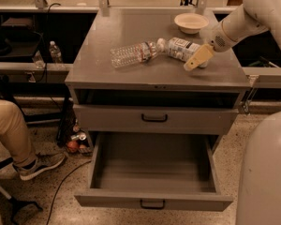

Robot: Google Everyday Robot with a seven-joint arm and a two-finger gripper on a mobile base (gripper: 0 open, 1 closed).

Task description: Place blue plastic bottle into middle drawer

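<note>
The blue plastic bottle (183,48) lies on its side on the cabinet top, white cap toward the left, label up. A clear ribbed water bottle (133,53) lies just left of it, cap to cap. My gripper (198,58) reaches in from the upper right and hovers at the blue bottle's right end, its pale fingers (197,58) pointing down-left over the bottle's base. The middle drawer (153,170) is pulled wide open and holds nothing; its black handle (152,204) faces front.
A white bowl (191,21) sits at the back right of the cabinet top (107,69). The upper drawer (154,118) is shut. A seated person's leg and shoe (30,165) are at the left. A small bottle (55,52) stands on the left shelf.
</note>
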